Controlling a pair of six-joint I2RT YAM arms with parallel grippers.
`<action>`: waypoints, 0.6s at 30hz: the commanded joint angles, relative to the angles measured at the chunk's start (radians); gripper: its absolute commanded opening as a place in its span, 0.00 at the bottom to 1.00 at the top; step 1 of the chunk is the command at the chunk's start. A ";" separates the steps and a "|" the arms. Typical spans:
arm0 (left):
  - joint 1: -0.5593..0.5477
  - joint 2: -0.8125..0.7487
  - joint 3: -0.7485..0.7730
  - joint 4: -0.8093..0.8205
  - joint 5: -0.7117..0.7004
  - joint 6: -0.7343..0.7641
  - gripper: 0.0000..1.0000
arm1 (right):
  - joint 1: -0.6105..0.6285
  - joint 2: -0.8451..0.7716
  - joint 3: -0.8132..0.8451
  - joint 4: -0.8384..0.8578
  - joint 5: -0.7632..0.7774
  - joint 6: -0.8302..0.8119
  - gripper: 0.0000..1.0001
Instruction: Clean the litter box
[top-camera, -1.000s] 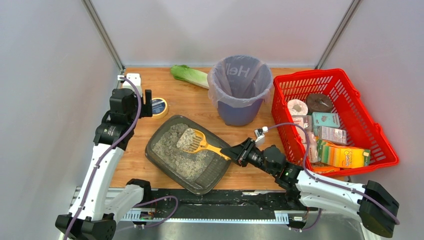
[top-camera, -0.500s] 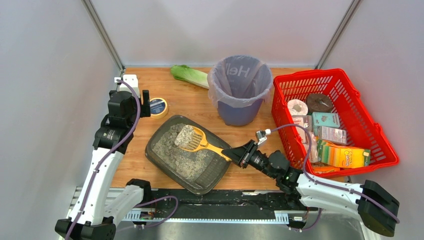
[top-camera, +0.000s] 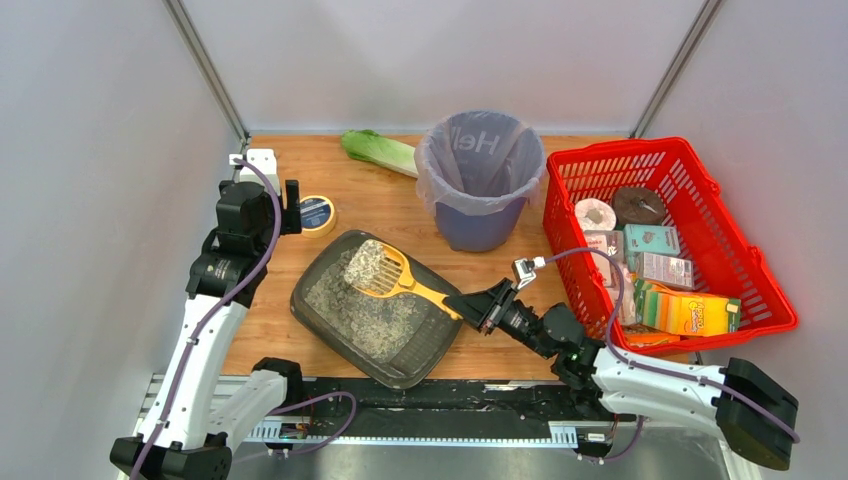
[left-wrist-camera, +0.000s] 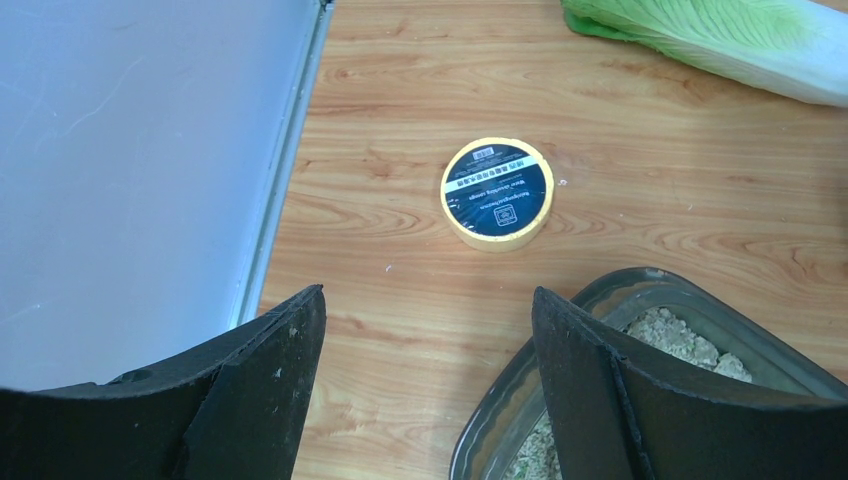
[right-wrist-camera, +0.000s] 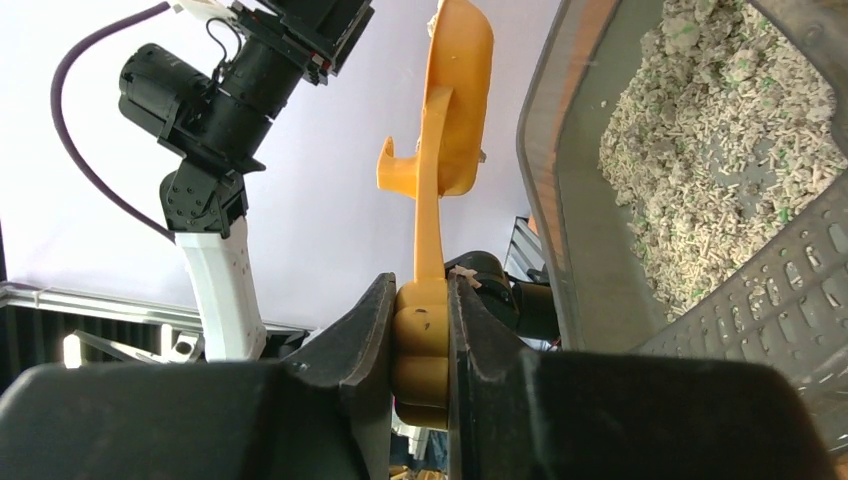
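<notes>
Wooden table (left-wrist-camera: 380, 120): litter box (left-wrist-camera: 505, 410) cropped, partly behind left hand (left-wrist-camera: 428, 300).

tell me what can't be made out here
- Right wrist: scoop seen edge-on, its load hidden by its own bowl.
- Left wrist: litter box cut off by the bottom edge and a finger; tape roll print too small.
- Top: print on packages in basket too small.

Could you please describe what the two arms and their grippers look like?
Both the left arm and the right arm have white links, black joints and a lilac cable running along the outside. The left gripper and the right gripper have broad, matte black, wedge-shaped fingers. No markings are legible.
</notes>
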 joint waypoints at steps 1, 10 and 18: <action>-0.001 -0.001 -0.003 0.037 0.012 0.010 0.84 | 0.028 0.027 0.049 0.116 -0.006 -0.066 0.00; -0.001 -0.004 0.000 0.034 0.014 0.008 0.84 | 0.039 0.067 -0.038 0.278 0.081 0.015 0.00; -0.001 0.001 -0.001 0.035 0.024 0.005 0.84 | 0.047 0.094 -0.002 0.240 0.033 -0.015 0.00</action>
